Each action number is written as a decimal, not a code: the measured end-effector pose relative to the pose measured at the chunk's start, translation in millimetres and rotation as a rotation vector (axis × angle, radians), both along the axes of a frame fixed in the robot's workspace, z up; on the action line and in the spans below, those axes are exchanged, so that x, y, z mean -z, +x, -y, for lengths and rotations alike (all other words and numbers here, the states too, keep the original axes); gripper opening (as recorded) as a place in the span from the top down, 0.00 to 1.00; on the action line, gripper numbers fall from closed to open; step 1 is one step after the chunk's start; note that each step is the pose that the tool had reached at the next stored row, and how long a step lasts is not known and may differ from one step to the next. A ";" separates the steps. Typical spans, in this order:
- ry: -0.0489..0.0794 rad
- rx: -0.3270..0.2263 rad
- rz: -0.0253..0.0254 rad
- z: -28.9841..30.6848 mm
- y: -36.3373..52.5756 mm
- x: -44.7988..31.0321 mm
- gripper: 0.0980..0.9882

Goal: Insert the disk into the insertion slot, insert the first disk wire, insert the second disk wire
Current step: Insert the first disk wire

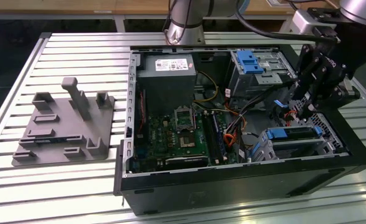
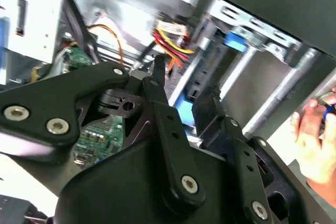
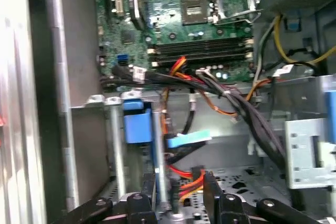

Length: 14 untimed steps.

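In the exterior view the disk (image 1: 293,132), silver in its blue caddy, sits inside the insertion slot (image 1: 275,150), a perforated metal cage at the case's near corner on the exterior view's right. My black gripper (image 1: 300,111) hangs just behind that cage. In the first wrist view my gripper (image 3: 184,195) has a disk wire (image 3: 190,181) of red, orange and yellow strands with a black plug between its fingers. The caddy's blue end (image 3: 136,125) stands close by. A flat blue disk wire (image 3: 189,139) hangs loose beyond. In the second wrist view the gripper (image 2: 186,80) is seen from behind.
A taller drive cage with a blue latch (image 1: 251,60), the power supply (image 1: 167,74) and the motherboard (image 1: 179,135) occupy the case. Black cable bundles (image 3: 247,114) cross near the gripper. A grey fixture (image 1: 61,128) lies on the slatted table. A hand (image 2: 315,129) is beside the case.
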State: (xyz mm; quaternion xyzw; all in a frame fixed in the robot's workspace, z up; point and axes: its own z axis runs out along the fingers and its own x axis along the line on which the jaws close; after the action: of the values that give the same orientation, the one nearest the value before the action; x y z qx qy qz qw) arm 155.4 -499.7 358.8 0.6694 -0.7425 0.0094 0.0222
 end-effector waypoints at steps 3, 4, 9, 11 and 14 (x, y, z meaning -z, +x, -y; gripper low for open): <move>-0.035 -0.001 -0.0038 -3.6 0.3 1.1 0.56; -0.046 -0.003 -0.0055 -3.7 0.4 1.4 0.56; -0.088 -0.022 -0.0100 -3.7 1.0 3.7 0.56; -0.095 -0.035 -0.0095 -3.7 1.5 4.9 0.56; -0.098 -0.044 -0.0090 -3.9 4.8 6.9 0.56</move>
State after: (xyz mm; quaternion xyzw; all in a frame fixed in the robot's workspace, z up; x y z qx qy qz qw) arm 160.2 -495.8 351.8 0.6837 -0.7262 0.0434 0.0582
